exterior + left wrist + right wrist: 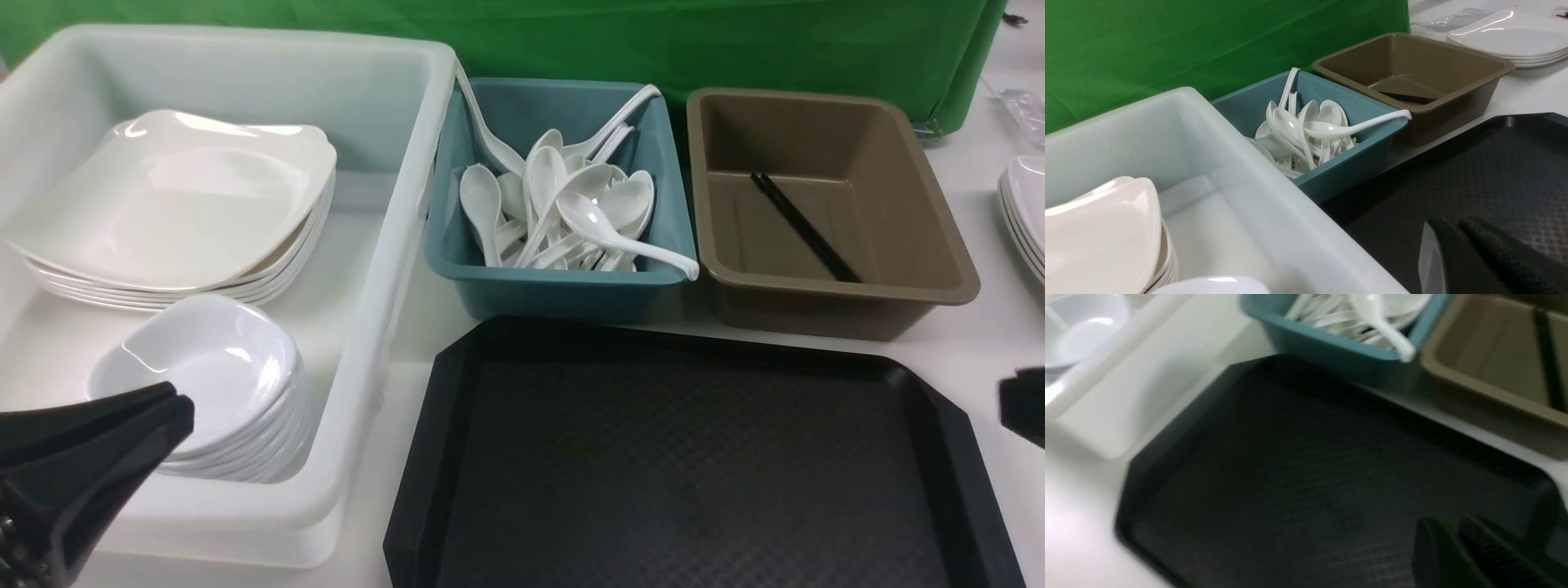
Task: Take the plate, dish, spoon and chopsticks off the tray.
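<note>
Looking at the tray (702, 457), it's already bare, chopsticks (804, 227) lying diagonal in the far-right brown tub (824, 306), nearer the right gripper (1453, 549), both grippers clenched empty, left gripper (175, 408) over the dishes.

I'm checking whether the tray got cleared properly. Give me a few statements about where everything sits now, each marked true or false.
1. The tray has nothing lying on it. True.
2. The chopsticks lie in the teal tub. False: they lie in the brown tub; the teal tub holds white spoons.
3. The stack of plates and the stack of dishes share the white bin. True.
4. The left gripper is holding a dish. False: it is shut and holds nothing.
5. One spoon's handle sticks out over the teal tub's rim. True.
</note>
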Tool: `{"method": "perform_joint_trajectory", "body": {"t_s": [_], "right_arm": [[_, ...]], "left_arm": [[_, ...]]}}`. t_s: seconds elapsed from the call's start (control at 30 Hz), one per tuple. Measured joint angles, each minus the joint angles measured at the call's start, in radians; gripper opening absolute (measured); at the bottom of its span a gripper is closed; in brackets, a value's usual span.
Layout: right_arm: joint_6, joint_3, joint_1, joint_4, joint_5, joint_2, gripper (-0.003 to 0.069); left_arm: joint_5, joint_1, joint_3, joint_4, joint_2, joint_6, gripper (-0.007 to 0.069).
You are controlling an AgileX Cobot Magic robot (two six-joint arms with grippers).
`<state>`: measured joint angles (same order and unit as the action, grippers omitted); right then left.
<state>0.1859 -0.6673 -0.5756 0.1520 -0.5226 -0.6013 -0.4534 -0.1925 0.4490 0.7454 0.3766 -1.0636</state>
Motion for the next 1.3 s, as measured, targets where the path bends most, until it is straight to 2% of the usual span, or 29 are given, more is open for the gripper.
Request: {"method": "perform_joint_trajectory", "body": {"t_s": [0.07, 0.17, 0.3, 0.43, 0.63, 1.3], "right_arm": [[-0.091, 0.115, 0.096, -0.048, 0.111, 0.074, 0.0025], [-0.163, 0.328, 0.262, -0.106, 0.273, 0.226, 0.0016], [-0.186, 0.527, 0.398, -0.123, 0.345, 0.412, 0.0016], [-0.253, 0.659, 0.466, -0.129, 0.370, 0.532, 0.0015], [-0.278, 0.673, 0.478, -0.131, 0.278, 0.600, 0.0015], [-0.279, 0.673, 0.478, -0.131, 0.272, 0.600, 0.0051]], "left_arm": [[0.000, 0.000, 0.000, -0.029, 0.000, 0.000, 0.0013], [0.000, 0.000, 0.000, -0.069, 0.000, 0.000, 0.0013], [0.000, 0.000, 0.000, -0.087, 0.000, 0.000, 0.0013], [0.000, 0.000, 0.000, -0.093, 0.000, 0.000, 0.0013], [0.003, 0.000, -0.002, -0.097, 0.002, 0.000, 0.0016], [0.007, 0.000, -0.002, -0.097, 0.002, 0.000, 0.0017]]}}
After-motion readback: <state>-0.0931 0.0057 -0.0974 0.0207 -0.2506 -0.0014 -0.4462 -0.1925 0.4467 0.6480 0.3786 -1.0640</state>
